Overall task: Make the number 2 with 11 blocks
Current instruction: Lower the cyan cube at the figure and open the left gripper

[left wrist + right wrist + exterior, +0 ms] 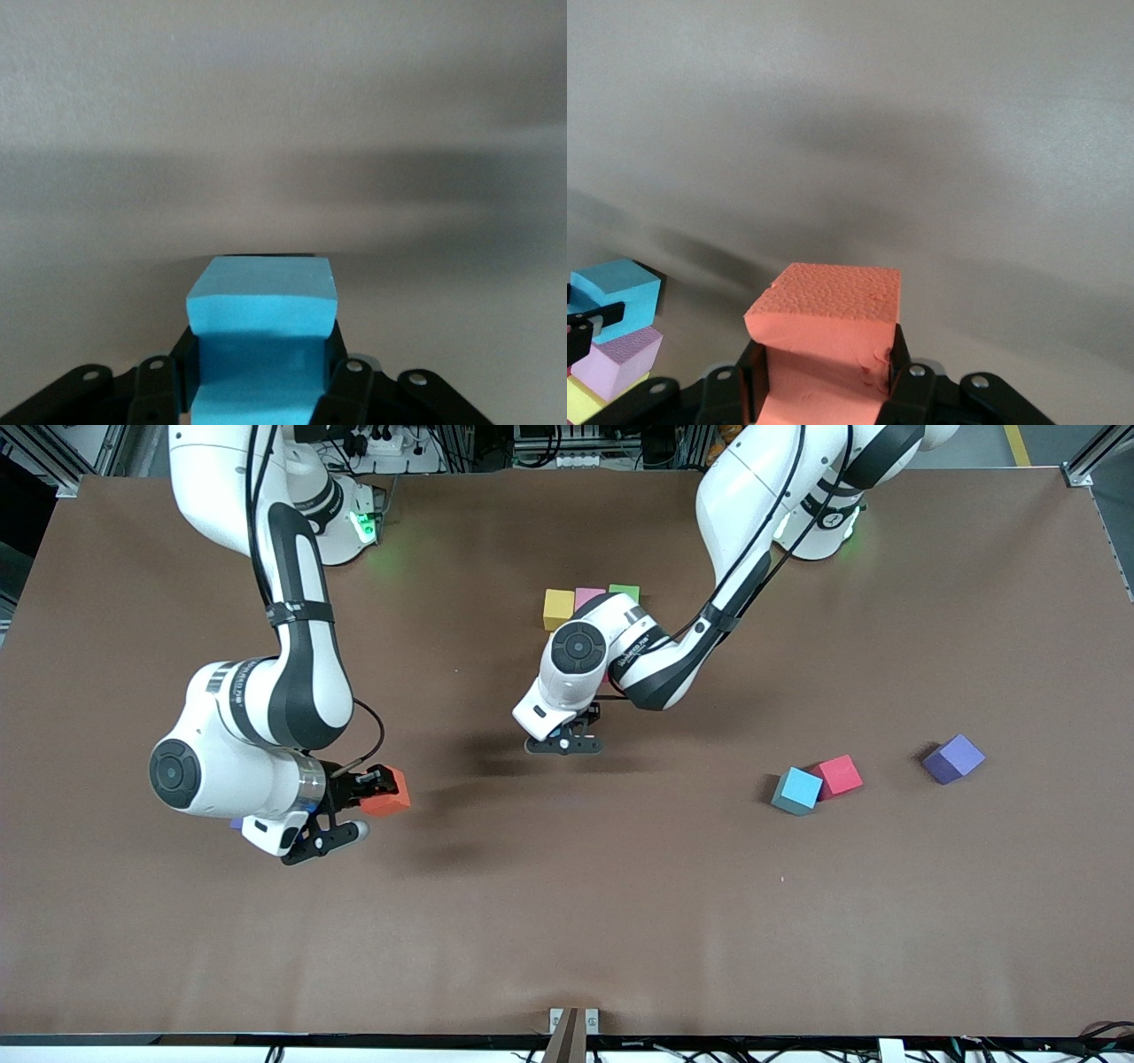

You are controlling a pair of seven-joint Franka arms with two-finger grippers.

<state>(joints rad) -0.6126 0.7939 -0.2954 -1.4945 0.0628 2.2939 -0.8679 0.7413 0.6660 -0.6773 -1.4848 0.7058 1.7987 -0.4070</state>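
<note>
With the left tool point(261, 390) clamping a light blue block point(263, 305) and the right tool point(824, 390) an orange block point(826, 310), both soft cubes risk squeezing askew and landing crooked beside the row of placed blocks point(592, 602) on the surface point(620, 921).

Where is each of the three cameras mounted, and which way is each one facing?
Front view: high across the table, facing both arms' bases; shows both arms.
Left wrist view: on the left arm's wrist, looking past the left gripper shut on a light blue block.
Right wrist view: on the right arm's wrist, past the right gripper shut on the orange block.
Shared: the orange block also shows in the front view.
</note>
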